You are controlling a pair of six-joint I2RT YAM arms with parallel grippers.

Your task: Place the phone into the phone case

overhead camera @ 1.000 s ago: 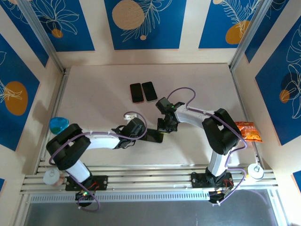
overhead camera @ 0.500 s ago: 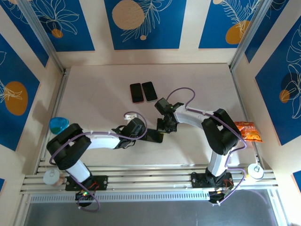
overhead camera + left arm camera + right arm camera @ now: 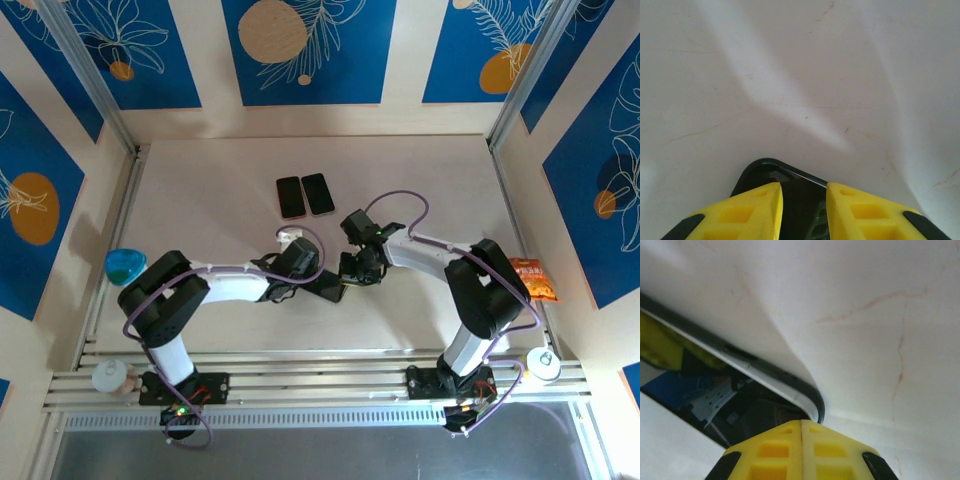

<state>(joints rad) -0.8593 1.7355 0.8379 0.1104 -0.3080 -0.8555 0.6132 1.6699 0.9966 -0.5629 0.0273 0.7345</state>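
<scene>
Okay, both arms meet mid-table, low over the surface. The left arm is folded at its shoulder near the left rail. Its forearm lies almost flat and reaches rightward, ending at the left gripper. In the left wrist view that gripper has its yellow fingers part open over one end of the phone, whose rounded black corner sticks out ahead of them.

The phone sits near the table's middle, between the two tools. The right arm bends sharply at the elbow on the right side. Its forearm runs left and away from the bases, and the wrist tips down so the right gripper points at the phone's far end. In the right wrist view, the right gripper is pressed fully closed with nothing between the pads. Its tips are at the phone's glossy curved corner; contact unclear.

Two dark slabs, one red-edged and one black, lie side by side farther back. Can't tell which is the case.
</scene>
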